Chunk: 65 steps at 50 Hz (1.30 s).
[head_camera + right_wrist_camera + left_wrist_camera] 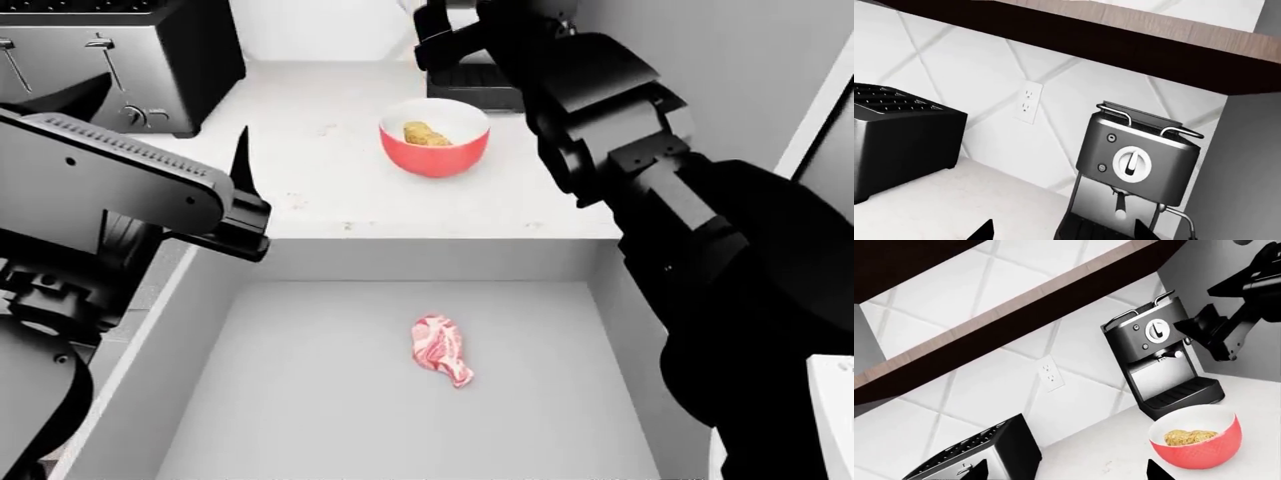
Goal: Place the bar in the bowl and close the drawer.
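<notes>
The drawer [400, 400] is nearest to the robot, and it is pulled wide open. Inside it, on the grey floor, lies a pink and white piece of meat [442, 349]. Nothing else is in there. I cannot see the drawer's front or its handle, because they sit below what the head view shows.

Just past the drawer is the white bench [334, 170]. The red bowl [434, 137] stands on it, near the back. The bar [426, 133] is already lying in the bowl, on the white inside. So I think that part of the job is done, and only closing the drawer is left.

The left arm hangs over the drawer's left edge. Its fingers [243, 160] are dark tips, spread apart with nothing between them. In the left wrist view both tips poke in with a wide gap and the bench showing between.

The right arm reaches up past the bowl, toward the coffee machine [1157, 360]. Its fingers [1061, 231] are also apart and hold nothing. They are out beyond the bowl, farther from the drawer than the left fingers.

Behind the bowl, by the tiled wall, stand the coffee machine and a black toaster [114, 60].

The drawer must slide away from the robot, toward the bowl. Its front is behind both sets of fingers, on the robot's side. I think the left arm is nearer for the push.
</notes>
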### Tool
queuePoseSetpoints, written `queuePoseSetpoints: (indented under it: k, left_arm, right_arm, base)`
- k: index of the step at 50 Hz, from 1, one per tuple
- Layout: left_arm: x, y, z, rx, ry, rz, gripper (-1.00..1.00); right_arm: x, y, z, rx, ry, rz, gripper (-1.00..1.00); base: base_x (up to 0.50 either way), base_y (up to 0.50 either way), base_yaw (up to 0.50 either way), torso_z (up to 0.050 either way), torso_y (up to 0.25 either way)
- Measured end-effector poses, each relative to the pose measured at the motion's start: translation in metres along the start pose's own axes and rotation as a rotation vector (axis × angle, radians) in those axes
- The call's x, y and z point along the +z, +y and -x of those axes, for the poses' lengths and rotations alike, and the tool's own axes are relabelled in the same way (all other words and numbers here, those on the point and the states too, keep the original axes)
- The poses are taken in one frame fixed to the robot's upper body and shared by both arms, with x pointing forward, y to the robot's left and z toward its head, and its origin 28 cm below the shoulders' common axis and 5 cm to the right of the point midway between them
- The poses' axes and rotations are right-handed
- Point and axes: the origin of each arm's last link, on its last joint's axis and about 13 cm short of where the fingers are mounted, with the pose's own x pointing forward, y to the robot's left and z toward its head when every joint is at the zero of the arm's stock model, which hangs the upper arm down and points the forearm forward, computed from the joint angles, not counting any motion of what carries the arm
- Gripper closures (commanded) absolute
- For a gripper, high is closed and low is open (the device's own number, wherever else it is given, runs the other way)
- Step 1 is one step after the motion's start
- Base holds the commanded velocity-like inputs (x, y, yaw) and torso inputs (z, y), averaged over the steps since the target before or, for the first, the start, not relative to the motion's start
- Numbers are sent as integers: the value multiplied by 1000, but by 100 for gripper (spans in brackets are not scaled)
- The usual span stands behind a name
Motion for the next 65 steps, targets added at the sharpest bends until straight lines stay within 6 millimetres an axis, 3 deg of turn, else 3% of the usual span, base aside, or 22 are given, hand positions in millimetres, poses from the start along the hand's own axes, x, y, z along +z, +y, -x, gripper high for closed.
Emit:
queuePoseSetpoints:
  k: [21, 28, 36, 55, 65]
  left_arm:
    - [-2, -1, -3, 35, -8, 36, -100]
    - [-1, -2, -5, 49, -16, 56, -100]
    - [-1, -2, -7, 58, -20, 70, -100]
    - [-5, -5, -7, 63, -26, 90, -100]
    - [-7, -4, -5, 72, -27, 98, -100]
  right_arm:
    - [9, -3, -1, 52, -47, 11, -100]
    - [13, -5, 10, 46, -61, -19, -100]
    - [10, -1, 42, 28, -67, -38, -100]
    - [3, 16, 140, -14, -60, -83, -100]
    - [6, 20, 177, -31, -70, -120, -100]
  base:
    - [0, 0, 0, -1, 243]
    - [0, 0, 0, 0, 7]
    - [0, 0, 0, 0, 0]
    - [0, 0, 0, 0, 0]
    - [0, 0, 0, 0, 0]
